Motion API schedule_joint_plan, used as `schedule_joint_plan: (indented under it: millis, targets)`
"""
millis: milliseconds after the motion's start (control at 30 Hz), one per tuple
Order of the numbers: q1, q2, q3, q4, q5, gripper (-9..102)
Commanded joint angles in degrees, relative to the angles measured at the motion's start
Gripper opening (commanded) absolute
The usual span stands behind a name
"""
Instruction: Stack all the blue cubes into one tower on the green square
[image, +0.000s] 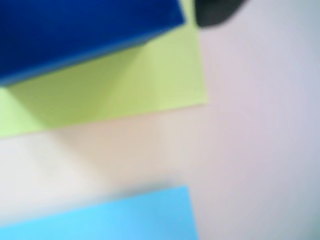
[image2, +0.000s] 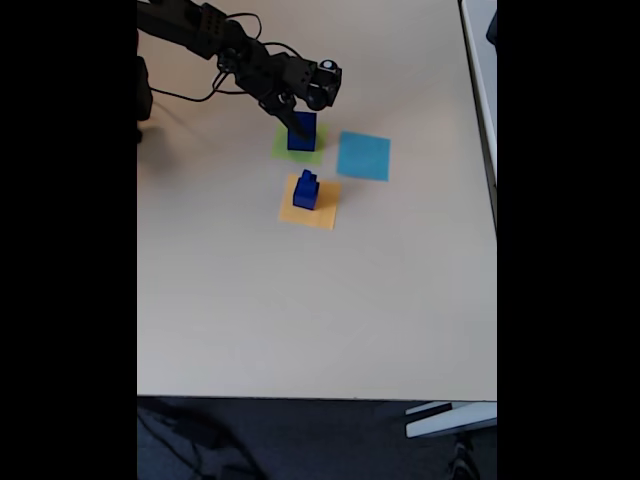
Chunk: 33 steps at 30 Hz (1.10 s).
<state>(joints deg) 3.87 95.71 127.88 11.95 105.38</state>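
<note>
Black fingers of the gripper (image2: 297, 128) reach down at a large blue cube (image2: 302, 131) on the green square (image2: 283, 147), though I cannot tell whether they clasp it. This cube looks meant as the tower's base. Smaller blue cubes (image2: 306, 190) wait stacked on the orange square (image2: 322, 214), near the cyan square (image2: 364, 156).

Dark-blue cubes (image2: 302, 131); lime-green square (image: 150, 85); cyan square (image2: 363, 156).
</note>
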Motion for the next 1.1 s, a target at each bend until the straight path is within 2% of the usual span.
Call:
schedule_joint_plan:
  millis: [0,800,1067]
  targets:
    - [0.7,0.2,-3.3,0.0,1.5,29]
    - [2.7,-0.8,-3.7,-1.2,4.8,29]
    - [2.9,-1.0,-4.1,-1.0,3.2,30]
